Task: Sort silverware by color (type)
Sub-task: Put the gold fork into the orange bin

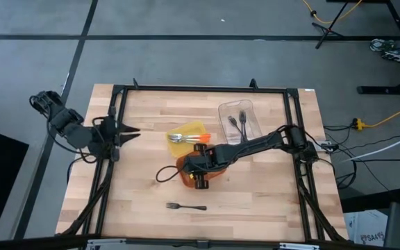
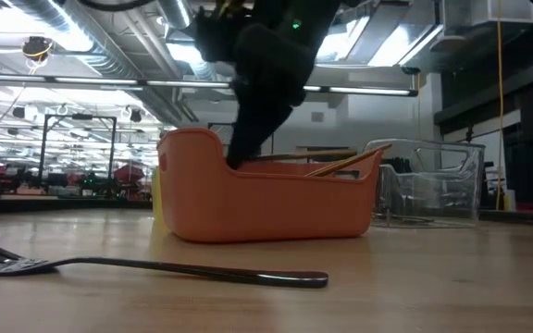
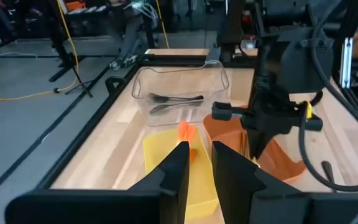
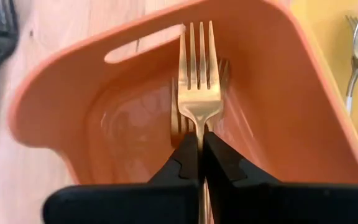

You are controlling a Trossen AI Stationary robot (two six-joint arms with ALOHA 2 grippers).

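Note:
My right gripper (image 1: 198, 175) reaches down into the orange tray (image 1: 186, 167) and is shut on a gold fork (image 4: 199, 93). A second gold fork (image 4: 174, 121) lies beneath it in the tray. Gold handles (image 2: 345, 164) lean over the tray's rim. One black fork (image 1: 186, 206) lies flat on the table near the front edge. Black forks (image 1: 240, 123) lie in the clear tray (image 1: 222, 111). Silver forks with orange handles (image 1: 186, 138) lie in the yellow tray (image 1: 194, 127). My left gripper (image 1: 132, 131) moves above the table's left side, slightly open, touching nothing. My right gripper pinches the gold fork between its two fingers on the neck just behind the head (image 4: 199, 127). The fingers come slanting down from above and lie along the fork. The tines (image 4: 197, 43) point at the tray's end wall with the slot handle. Whether the fork rests on anything is hidden.
A black cable loop (image 1: 164, 173) hangs in the air from my right gripper's wrist. A black frame (image 1: 200, 89) runs round the table top. Bare wood shows at the front left (image 1: 130, 201) and front right (image 1: 262, 194).

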